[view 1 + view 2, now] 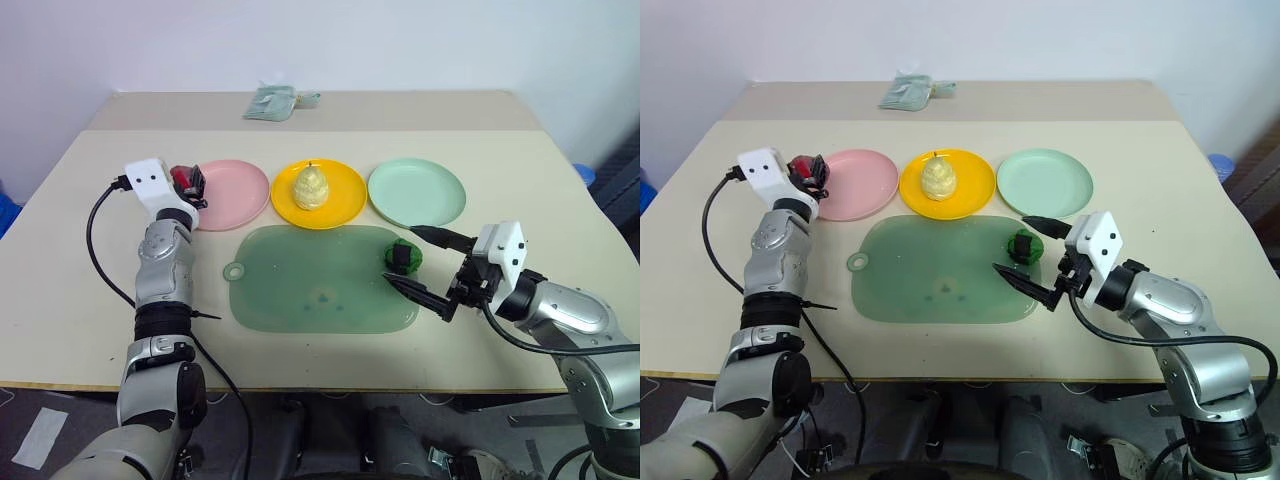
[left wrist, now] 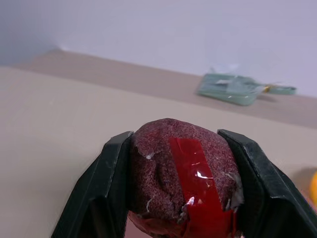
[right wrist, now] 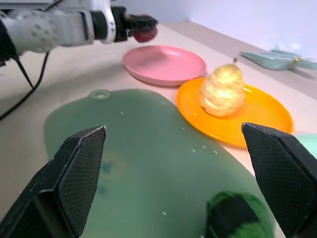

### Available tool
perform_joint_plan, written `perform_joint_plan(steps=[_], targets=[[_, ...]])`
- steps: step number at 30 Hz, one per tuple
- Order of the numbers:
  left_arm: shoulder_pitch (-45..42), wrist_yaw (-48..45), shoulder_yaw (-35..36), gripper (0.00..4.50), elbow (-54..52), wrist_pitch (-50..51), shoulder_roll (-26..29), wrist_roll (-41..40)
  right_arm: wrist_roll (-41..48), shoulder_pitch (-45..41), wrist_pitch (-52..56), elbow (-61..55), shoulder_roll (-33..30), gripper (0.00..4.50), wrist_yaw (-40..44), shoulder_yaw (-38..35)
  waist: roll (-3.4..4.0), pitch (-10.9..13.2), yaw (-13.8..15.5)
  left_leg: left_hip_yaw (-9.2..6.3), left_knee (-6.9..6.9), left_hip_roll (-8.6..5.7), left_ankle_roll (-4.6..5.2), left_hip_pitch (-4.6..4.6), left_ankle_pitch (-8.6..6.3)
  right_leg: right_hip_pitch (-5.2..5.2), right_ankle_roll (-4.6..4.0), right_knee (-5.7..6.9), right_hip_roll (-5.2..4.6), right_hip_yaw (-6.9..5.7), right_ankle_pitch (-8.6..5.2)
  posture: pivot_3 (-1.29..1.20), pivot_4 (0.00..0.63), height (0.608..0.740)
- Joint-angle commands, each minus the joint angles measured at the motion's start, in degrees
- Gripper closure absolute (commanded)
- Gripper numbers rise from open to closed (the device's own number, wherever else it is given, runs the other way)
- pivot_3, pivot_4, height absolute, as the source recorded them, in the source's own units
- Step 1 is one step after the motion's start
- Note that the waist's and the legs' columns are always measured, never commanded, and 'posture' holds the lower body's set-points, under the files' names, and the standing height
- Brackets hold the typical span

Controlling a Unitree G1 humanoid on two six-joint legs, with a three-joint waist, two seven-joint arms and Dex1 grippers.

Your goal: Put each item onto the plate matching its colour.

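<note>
Left wrist view has my left gripper clamped on the red item, held level at the pink plate's left edge, not yet down. Yellow item sits on the yellow plate. Green item waits on the mat, mint plate bare; right gripper spread wide above it.

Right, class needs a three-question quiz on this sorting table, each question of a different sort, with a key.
1. True or false: the yellow item lies on the yellow plate.
2. What does the left gripper hold? A) red item B) green item C) nothing
3. The green item rests on the green ____, not the mint plate.

Key: 1 true; 2 A; 3 mat.
</note>
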Motion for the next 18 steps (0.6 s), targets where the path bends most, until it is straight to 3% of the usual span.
perform_joint_plan(steps=[1, 7, 12, 15, 18], targets=[[-1.6, -0.7, -1.0, 0.05, 0.3, -2.3, -0.1, 0.2, -0.5, -0.6, -1.5, 0.6, 0.3, 0.0, 0.5, -0.3, -0.01, 0.0, 0.0, 0.0, 0.01, 0.0, 0.0, 0.0, 0.0, 0.0, 0.0, 0.01, 0.0, 0.0, 0.0, 0.0, 0.15, 0.74], [0.3, -5.2, -1.4, 0.02, -3.6, -2.7, -0.8, -2.7, -3.2, 0.1, -5.5, 4.8, 1.6, 0.0, 1.9, 1.2, -0.02, 0.0, -0.2, 0.01, 0.09, 0.0, 0.07, 0.0, -0.05, -0.02, 0.0, 0.16, 0.0, 0.0, 0.0, 0.0, 0.15, 0.74], [9.4, -19.6, -1.4, 0.02, -19.6, 4.3, 0.6, -14.2, -6.0, -1.5, -5.3, 8.0, 2.3, 0.0, 1.0, 3.6, 0.01, 0.0, -0.8, 0.07, 0.09, 0.02, -0.03, -0.01, 0.0, -0.09, -0.01, 0.23, 0.0, 0.06, -0.01, 0.0, 0.15, 0.74], [17.5, -29.6, -3.2, 0.02, -29.7, 14.0, 4.7, -21.8, -8.1, -3.8, -5.8, 11.1, 3.4, 0.0, 0.4, 5.8, 0.01, 0.0, -1.6, 0.06, 0.08, 0.04, 0.01, 0.0, -0.03, -0.1, -0.03, 0.27, 0.01, 0.07, -0.01, 0.0, 0.15, 0.74], [24.3, -41.9, -6.1, 0.02, -35.5, 17.1, 11.6, -24.2, -10.1, -6.3, -6.8, 14.4, 5.1, 0.0, 0.2, 7.9, 0.04, 0.0, -1.8, 0.06, 0.05, 0.06, 0.11, 0.01, -0.09, -0.12, -0.05, 0.28, 0.03, 0.09, -0.03, 0.0, 0.15, 0.74]])
